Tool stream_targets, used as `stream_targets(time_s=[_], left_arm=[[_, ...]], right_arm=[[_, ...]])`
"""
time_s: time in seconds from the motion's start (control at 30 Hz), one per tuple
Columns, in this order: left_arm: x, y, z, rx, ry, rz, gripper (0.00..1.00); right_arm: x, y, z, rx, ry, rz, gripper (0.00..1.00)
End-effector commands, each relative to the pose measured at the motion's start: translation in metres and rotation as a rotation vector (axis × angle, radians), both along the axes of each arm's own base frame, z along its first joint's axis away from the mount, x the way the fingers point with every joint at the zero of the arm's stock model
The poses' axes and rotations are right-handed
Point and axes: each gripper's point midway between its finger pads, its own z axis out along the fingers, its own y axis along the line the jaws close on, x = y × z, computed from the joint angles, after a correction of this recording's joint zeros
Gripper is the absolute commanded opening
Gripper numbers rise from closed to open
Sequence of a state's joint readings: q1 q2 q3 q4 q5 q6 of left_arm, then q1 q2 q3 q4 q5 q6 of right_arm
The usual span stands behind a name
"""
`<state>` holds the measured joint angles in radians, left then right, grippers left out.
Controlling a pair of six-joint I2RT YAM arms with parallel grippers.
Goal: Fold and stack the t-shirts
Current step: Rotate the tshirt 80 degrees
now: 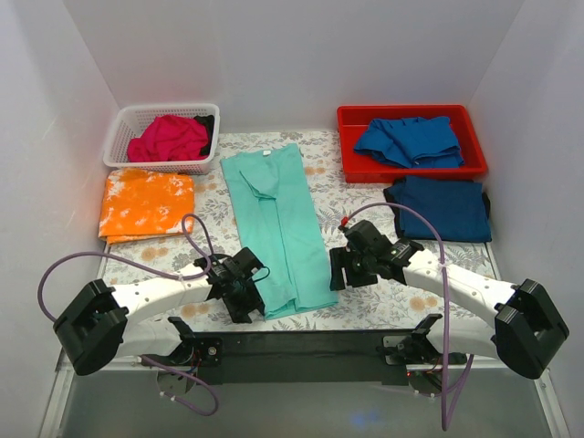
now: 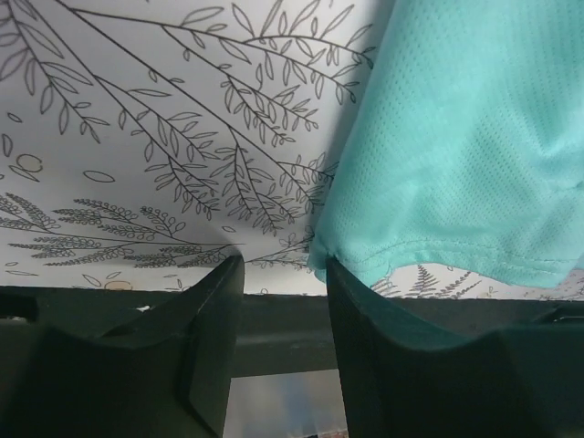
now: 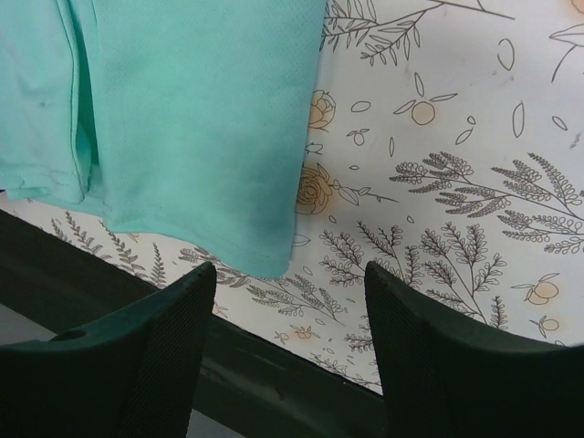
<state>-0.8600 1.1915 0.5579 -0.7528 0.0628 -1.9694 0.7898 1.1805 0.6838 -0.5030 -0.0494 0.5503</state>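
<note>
A mint-teal t-shirt (image 1: 278, 228) lies folded into a long strip down the middle of the fern-printed sheet (image 1: 383, 301). My left gripper (image 1: 248, 299) sits low at its near-left corner. In the left wrist view the left gripper (image 2: 283, 265) has its jaws partly apart, the shirt (image 2: 474, 155) corner touching the right fingertip, only sheet in the gap. My right gripper (image 1: 339, 271) is at the near-right corner. In the right wrist view the right gripper (image 3: 290, 274) stands wide open, and the shirt (image 3: 201, 128) corner lies just beyond the gap.
An orange mottled shirt (image 1: 146, 203) lies folded at the left. A white basket (image 1: 123, 128) holds a magenta shirt (image 1: 169, 139). A red tray (image 1: 411, 111) holds a blue shirt (image 1: 409, 141), with a folded dark blue shirt (image 1: 438, 208) in front of it.
</note>
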Motion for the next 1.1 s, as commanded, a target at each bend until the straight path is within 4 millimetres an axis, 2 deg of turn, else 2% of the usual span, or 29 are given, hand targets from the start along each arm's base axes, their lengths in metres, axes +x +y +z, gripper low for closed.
stream_targets(time_s=[0.0,0.13,0.23,0.37,0.5,0.57,0.6,0.63,0.8,0.97,1.03,1.07], left_arm=[[0.02,-0.016,0.016,-0.044,-0.079,0.051,0.4],[0.033,-0.021,0.046,-0.069,-0.146,0.072,0.39],[0.035,-0.021,0.056,-0.06,-0.155,0.069,0.38],[0.028,-0.023,0.039,-0.053,-0.105,0.054,0.37],[0.013,-0.009,0.024,-0.029,-0.076,0.069,0.37],[0.007,-0.014,0.023,-0.073,-0.057,0.069,0.38],[0.003,-0.009,0.014,-0.062,-0.042,0.072,0.38],[0.002,-0.014,0.013,-0.09,-0.039,0.071,0.38],[-0.005,-0.009,-0.005,-0.083,-0.015,0.073,0.38],[0.001,-0.012,0.0,-0.1,-0.045,0.079,0.39],[0.002,-0.009,0.008,-0.094,-0.059,0.082,0.38],[0.008,-0.014,0.02,-0.109,-0.084,0.083,0.38]], right_arm=[[-0.002,0.005,0.004,0.048,-0.01,0.018,0.72],[-0.003,0.004,0.005,0.054,-0.012,0.016,0.72],[-0.004,0.003,0.003,0.048,-0.008,0.016,0.72],[-0.004,0.003,0.001,0.041,-0.005,0.017,0.71],[-0.006,0.001,-0.002,0.036,0.004,0.015,0.71],[-0.007,0.0,-0.004,0.034,0.009,0.012,0.71],[-0.008,0.0,-0.005,0.034,0.011,0.014,0.71],[-0.008,0.0,-0.006,0.033,0.013,0.013,0.71],[-0.009,0.0,-0.009,0.032,0.022,0.018,0.71],[-0.01,0.004,-0.009,0.049,0.028,0.029,0.72],[-0.01,0.004,-0.009,0.052,0.026,0.03,0.72],[-0.009,0.005,-0.007,0.057,0.023,0.027,0.72]])
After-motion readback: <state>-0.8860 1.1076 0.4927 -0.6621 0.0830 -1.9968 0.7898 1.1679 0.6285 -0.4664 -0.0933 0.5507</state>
